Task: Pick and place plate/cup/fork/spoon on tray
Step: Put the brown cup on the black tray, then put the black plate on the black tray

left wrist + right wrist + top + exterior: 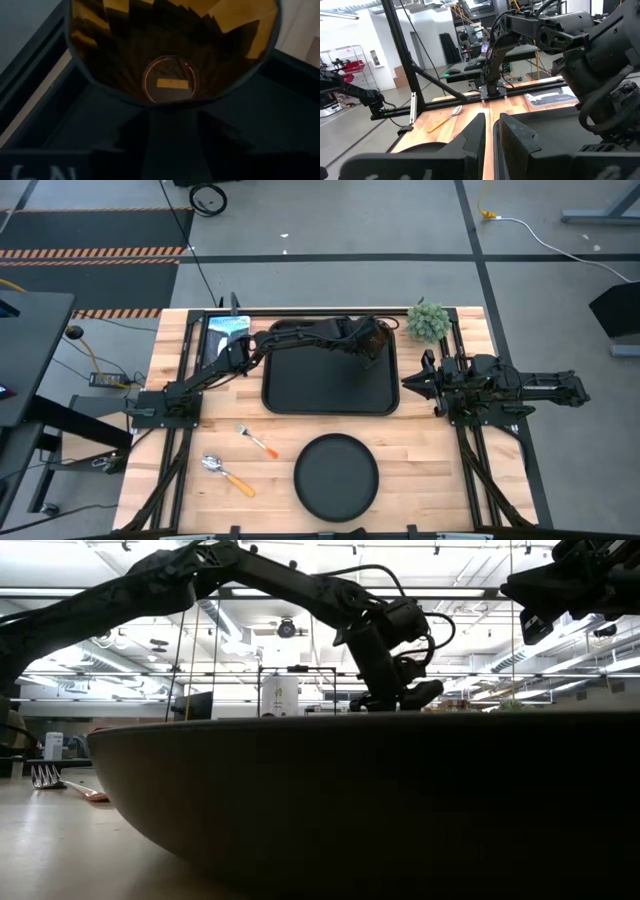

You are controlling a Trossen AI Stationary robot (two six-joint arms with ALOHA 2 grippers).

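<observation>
The amber cup is in my left gripper, which is shut on it over the far right corner of the black tray. The round black plate lies on the table near the front edge. The fork and the spoon lie flat to its left. My right gripper is shut and empty, waiting just off the tray's right side. My left gripper holds the cup around its body from outside, and its wrist view looks into the cup's mouth down to the round base. Both dark fingers show outside the wall. Whether the cup stands on the tray, I cannot tell.
A small green plant stands just beyond the tray's far right corner, close to my left gripper. A blue-white picture card lies at the far left. In the low view the plate fills the foreground and hides the tray.
</observation>
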